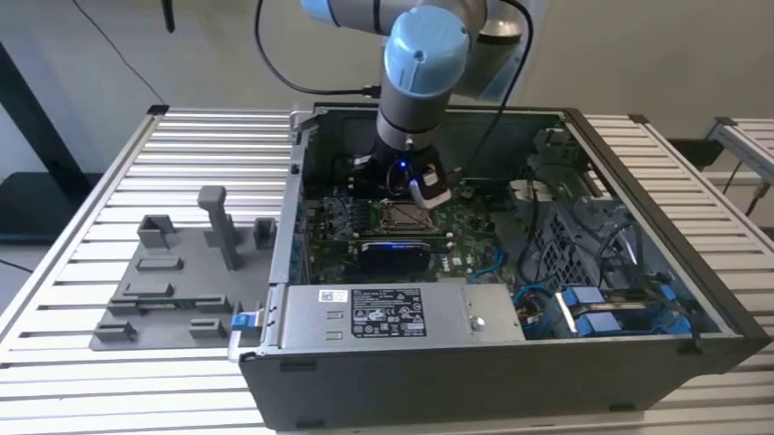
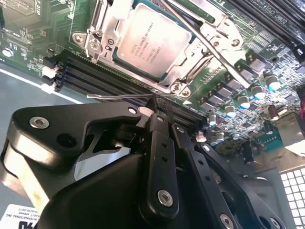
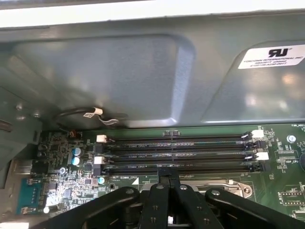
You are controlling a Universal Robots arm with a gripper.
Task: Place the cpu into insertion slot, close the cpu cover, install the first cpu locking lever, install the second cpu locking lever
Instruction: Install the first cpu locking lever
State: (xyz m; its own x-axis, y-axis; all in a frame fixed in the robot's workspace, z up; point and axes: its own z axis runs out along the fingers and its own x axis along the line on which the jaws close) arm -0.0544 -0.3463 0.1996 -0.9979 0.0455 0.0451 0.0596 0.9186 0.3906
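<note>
Within the insertion slot [image 2: 85, 40] the cpu [image 2: 150, 40] sits, cpu cover [image 2: 193, 71] seemingly down; just beside that slot, the closed tool [image 2: 152, 107] touches a locking lever [image 2: 114, 96]; latching looks unfinished.

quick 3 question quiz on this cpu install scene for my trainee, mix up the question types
1. True or false: the cpu already lies in the insertion slot.
2. The gripper is touching: A) a blue cable B) a thin metal locking lever C) a memory stick.
3. Fill in: the grey fixture plate lies to the exterior view's ____ of the computer case.
Key: 1 true; 2 B; 3 left.
</note>
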